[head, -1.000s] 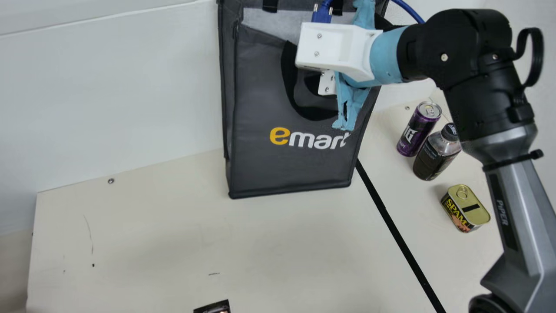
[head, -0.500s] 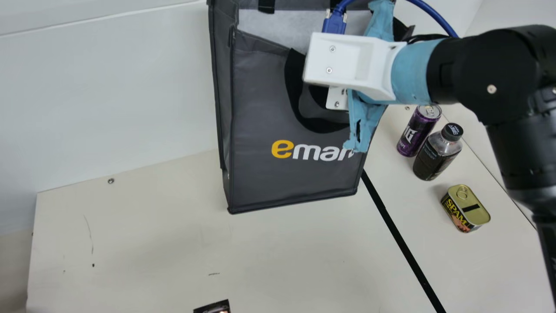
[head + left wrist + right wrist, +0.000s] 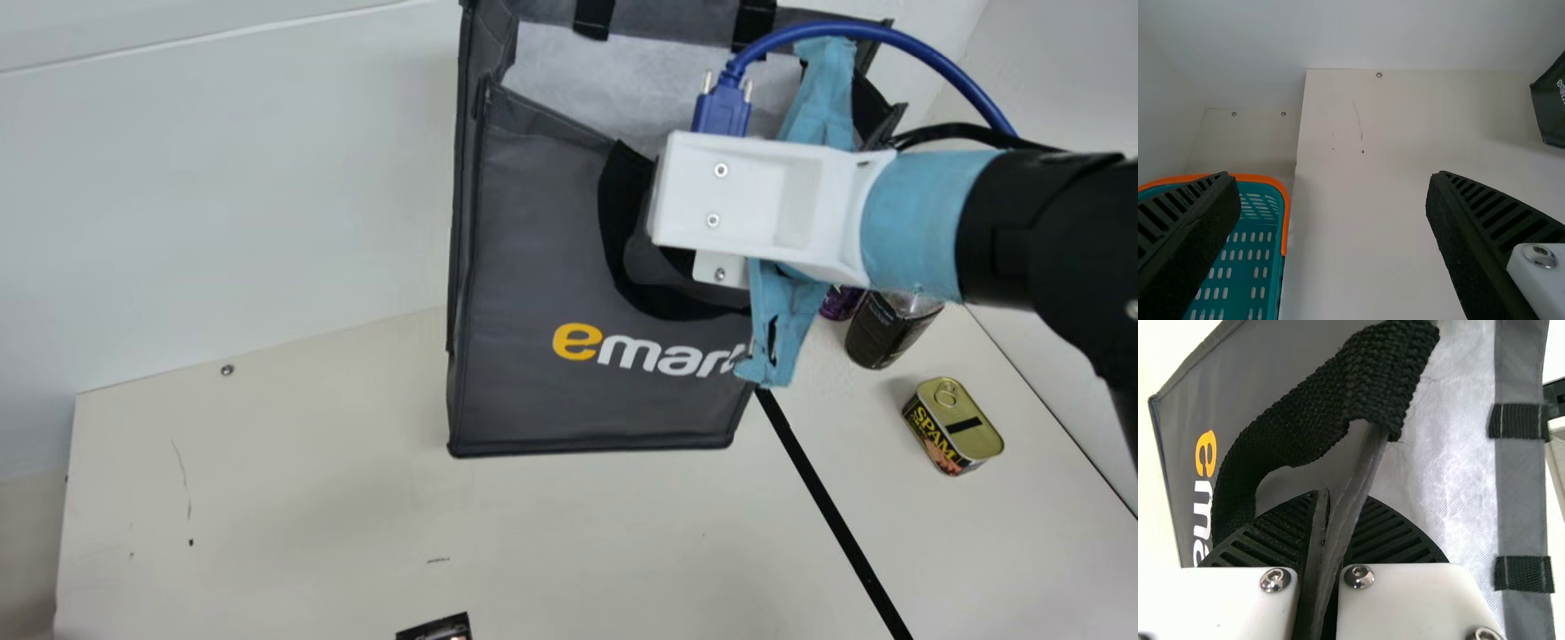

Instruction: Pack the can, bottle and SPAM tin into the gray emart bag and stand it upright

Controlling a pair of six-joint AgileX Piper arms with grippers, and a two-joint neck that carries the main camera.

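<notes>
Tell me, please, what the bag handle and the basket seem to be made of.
The handle looks like matte black webbing, probably synthetic, from its coarse weave. The basket looks like smooth teal plastic, likely moulded, given its regular slots.

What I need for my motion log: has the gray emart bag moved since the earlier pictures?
Yes. Against the black stripe in the main view, the gray emart bag has shifted down the picture, hiding more of the stripe's upper part.

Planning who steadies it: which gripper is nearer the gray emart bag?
Right. The right gripper grips the bag by its edge; the left gripper hangs open, well apart from it.
</notes>
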